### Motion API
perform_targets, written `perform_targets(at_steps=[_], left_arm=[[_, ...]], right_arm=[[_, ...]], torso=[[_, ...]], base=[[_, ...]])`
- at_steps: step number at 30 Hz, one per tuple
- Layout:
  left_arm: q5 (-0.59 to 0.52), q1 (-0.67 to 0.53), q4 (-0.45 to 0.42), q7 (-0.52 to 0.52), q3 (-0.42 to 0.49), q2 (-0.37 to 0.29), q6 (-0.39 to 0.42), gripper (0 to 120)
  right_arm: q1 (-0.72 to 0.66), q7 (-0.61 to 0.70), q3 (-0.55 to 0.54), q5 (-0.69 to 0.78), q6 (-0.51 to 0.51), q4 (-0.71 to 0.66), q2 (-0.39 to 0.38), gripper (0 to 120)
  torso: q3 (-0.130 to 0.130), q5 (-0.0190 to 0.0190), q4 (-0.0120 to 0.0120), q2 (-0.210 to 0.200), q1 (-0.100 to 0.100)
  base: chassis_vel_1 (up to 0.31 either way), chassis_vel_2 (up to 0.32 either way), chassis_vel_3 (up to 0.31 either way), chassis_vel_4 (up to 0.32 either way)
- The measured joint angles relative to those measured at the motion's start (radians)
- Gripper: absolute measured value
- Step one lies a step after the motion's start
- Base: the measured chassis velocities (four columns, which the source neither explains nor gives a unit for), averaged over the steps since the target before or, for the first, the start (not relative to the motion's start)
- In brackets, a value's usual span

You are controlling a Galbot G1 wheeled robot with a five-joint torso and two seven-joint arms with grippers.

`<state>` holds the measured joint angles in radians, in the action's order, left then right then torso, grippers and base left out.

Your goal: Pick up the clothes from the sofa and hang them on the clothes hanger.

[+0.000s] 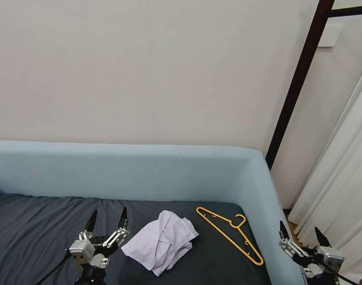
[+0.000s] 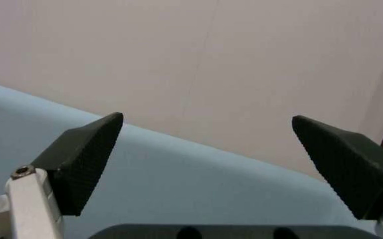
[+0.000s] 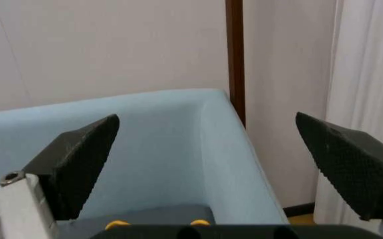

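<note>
Clothes [image 1: 161, 240] lie crumpled on the sofa [image 1: 139, 172] seat, hanger [image 1: 231, 233] just beside. The left tool [image 1: 108, 218] hovers near them, the right tool [image 1: 299, 234] past the sofa's end. Left wrist view: jaws wide apart. Right wrist view: likewise. Pickup not begun, I'd say; next, lower and close on them.

Crumpled pale lilac garment [image 1: 161, 240] on dark sofa seat [image 1: 32, 228], orange hanger [image 1: 229, 233] (lying flat) just beside it
</note>
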<state>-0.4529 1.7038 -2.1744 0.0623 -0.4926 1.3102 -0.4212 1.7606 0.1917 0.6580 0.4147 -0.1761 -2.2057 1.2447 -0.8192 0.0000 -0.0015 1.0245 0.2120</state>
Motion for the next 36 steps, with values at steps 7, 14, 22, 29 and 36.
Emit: perform_targets(at_steps=[7,14,22,29,36], left_arm=[[0.01,0.017,-0.022,0.012,-0.005,0.017,0.021,100],[0.038,0.019,-0.022,0.014,0.005,0.032,0.024,100],[0.035,0.022,-0.037,0.026,0.002,0.033,0.022,100],[0.032,0.025,-0.047,0.033,-0.006,0.035,0.022,100],[0.058,0.038,-0.01,0.091,-0.031,0.059,0.035,100]], right_arm=[[-0.018,-0.002,-0.004,0.009,0.0,-0.001,-0.026,100],[-0.02,-0.001,-0.008,0.012,0.0,-0.004,-0.024,100],[-0.022,0.0,-0.025,0.008,-0.001,-0.001,-0.01,100],[-0.031,0.01,-0.049,0.036,0.011,-0.005,-0.011,100],[-0.15,0.054,-0.153,0.294,0.099,0.037,-0.121,100]], torso=[[0.0,0.0001,0.0,0.0,0.0],[0.0,-0.0001,0.0,0.0,0.0],[0.0,-0.0001,-0.0001,0.0,0.0],[0.0,0.0,-0.0001,0.0,0.0],[0.0,0.0001,0.0001,0.0,0.0]], base=[[0.0,0.0,0.0,0.0],[0.0,0.0,0.0,0.0],[0.0,0.0,0.0,0.0],[0.0,0.0,0.0,0.0],[0.0,0.0,0.0,0.0]])
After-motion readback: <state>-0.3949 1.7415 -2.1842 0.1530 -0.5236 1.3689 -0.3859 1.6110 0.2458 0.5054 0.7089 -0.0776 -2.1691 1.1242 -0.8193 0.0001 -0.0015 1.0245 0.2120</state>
